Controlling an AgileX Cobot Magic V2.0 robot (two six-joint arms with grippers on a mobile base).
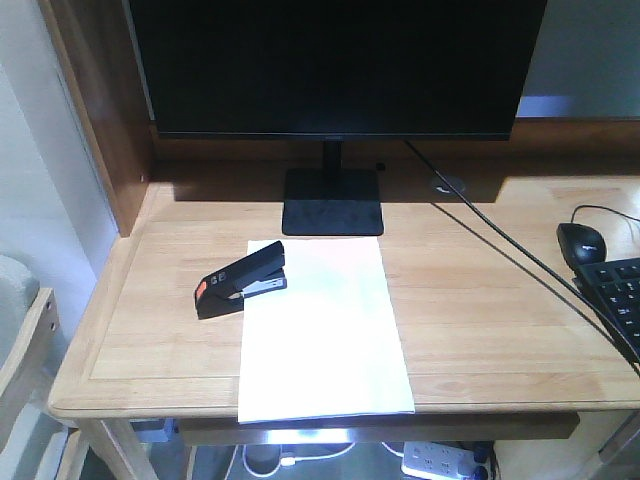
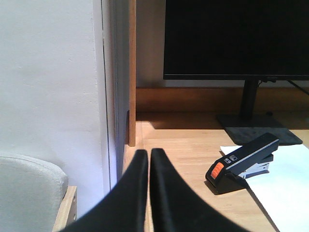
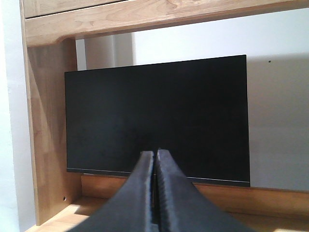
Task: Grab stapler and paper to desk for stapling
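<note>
Wooden planks of the desk fill the front view, and the paper is the landmark for everything else. Its near short edge hangs a little over the rounded front edge of the desk, and its long axis runs from that edge away toward the monitor stand. The stapler sits at the paper's far left corner. Its orange rear end lies on bare wood left of the sheet, and its nose points right and away, onto the corner, so its long axis crosses the paper's at a slant.

Both things seem already placed, so the step is probably the pressing itself. For this I would push straight down on the raised top arm near the nose, so the stapler does not slide.

The left gripper is clenched and empty, near the desk's left edge, apart from the stapler. The right gripper is also clenched, holding nothing, facing the monitor.
</note>
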